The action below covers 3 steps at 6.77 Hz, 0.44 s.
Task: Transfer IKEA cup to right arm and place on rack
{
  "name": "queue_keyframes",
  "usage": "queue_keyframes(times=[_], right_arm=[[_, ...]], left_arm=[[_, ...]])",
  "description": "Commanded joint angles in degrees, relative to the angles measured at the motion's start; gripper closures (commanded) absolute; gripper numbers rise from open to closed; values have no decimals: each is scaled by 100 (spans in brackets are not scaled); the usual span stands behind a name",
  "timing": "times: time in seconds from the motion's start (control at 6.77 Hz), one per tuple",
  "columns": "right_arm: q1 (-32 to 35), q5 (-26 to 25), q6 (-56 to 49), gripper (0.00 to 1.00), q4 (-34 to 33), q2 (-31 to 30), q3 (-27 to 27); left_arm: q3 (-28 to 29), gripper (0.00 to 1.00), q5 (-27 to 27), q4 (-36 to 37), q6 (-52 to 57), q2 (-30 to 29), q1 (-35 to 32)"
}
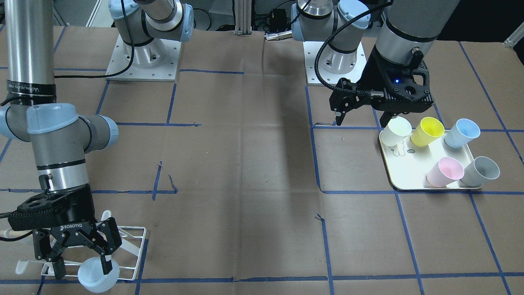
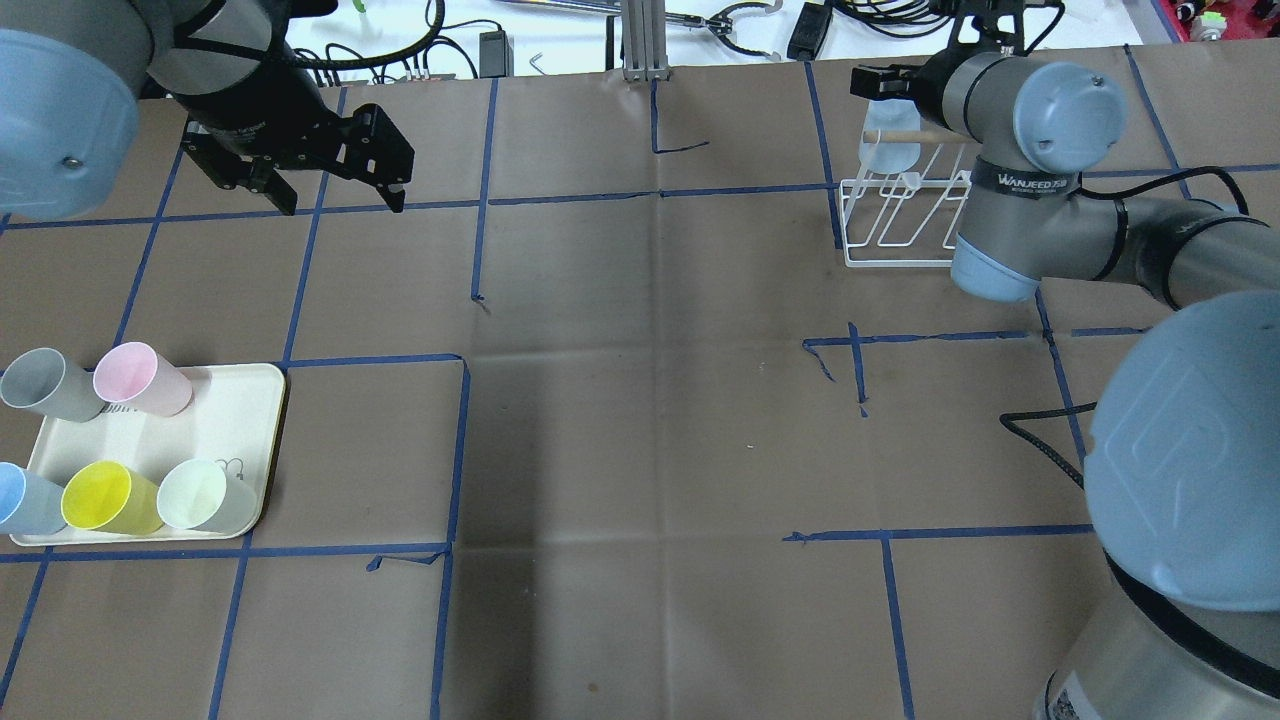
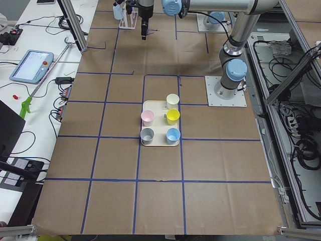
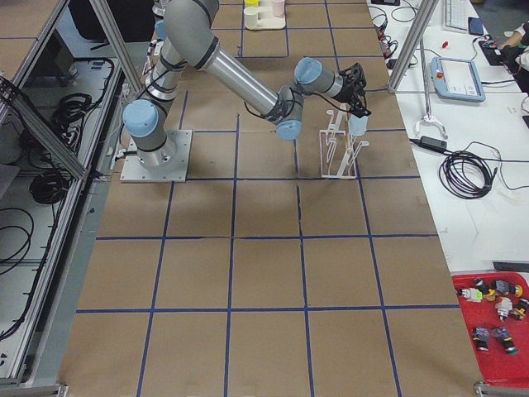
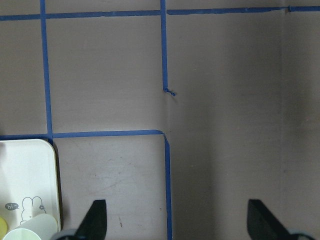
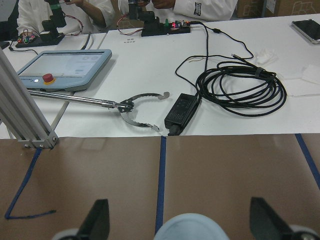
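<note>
A pale blue cup (image 1: 98,275) rests tilted on the far end of the white wire rack (image 1: 133,246), next to its wooden dowel (image 2: 905,135). My right gripper (image 1: 84,270) is at the cup, with its jaws open. In the right wrist view the cup (image 6: 192,227) lies between the wide-spread fingers (image 6: 100,220) with a gap on each side. The right arm (image 2: 1030,180) reaches across to the rack (image 2: 890,235). My left gripper (image 1: 362,119) is open and empty, hovering beside the cream tray (image 1: 405,172). The left wrist view shows the left gripper (image 5: 178,225) over bare table.
The cream tray (image 2: 230,410) with a bear drawing holds several cups standing upright: cream (image 1: 398,130), yellow (image 1: 428,131), blue (image 1: 462,133), pink (image 1: 445,172) and grey (image 1: 481,171). Blue tape lines grid the brown table. Cables and a pendant lie past the table's far edge.
</note>
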Motion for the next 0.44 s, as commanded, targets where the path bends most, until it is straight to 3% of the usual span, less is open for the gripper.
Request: queue_keyframes(times=[0.0, 0.3], right_arm=[[-1, 4, 6, 0, 7, -22, -15], [-1, 4, 6, 0, 7, -22, -15]], left_arm=[[1, 0, 0, 0, 9, -1, 0], [1, 0, 0, -9, 26, -1, 0]])
